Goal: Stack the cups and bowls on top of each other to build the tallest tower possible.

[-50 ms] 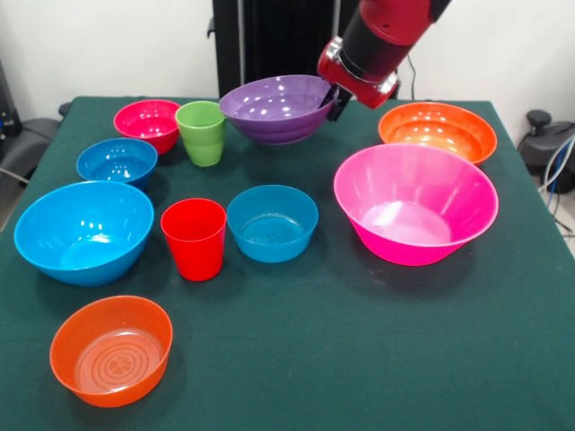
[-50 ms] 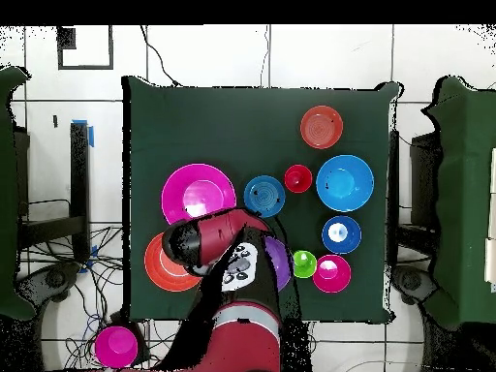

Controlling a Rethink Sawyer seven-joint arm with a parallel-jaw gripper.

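The fingers (image 1: 337, 97) pinch the purple bowl (image 1: 277, 108) by its rim, lifted and tilted off the bench (image 1: 359, 359). With only 1 edge held, I judge it could slip or swing — clipping the green cup (image 1: 201, 132) just beside it, before reaching the hot-pink bowl (image 1: 415, 203).

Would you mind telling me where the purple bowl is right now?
In the front view the purple bowl is lifted at the table's far side, held at its rim by the tool, between the green cup and orange bowl.

Bright plastic on a dark green table (image 1: 359, 359)

Hot-pink bowl (image 1: 416, 202), purple bowl (image 1: 278, 108), two orange bowls (image 1: 111, 348) (image 1: 438, 129), three blue bowls (image 1: 84, 231) (image 1: 271, 222) (image 1: 117, 162), small magenta bowl (image 1: 147, 122), red cup (image 1: 193, 238), light green cup (image 1: 200, 132); the arm (image 1: 382, 40) is red and black.
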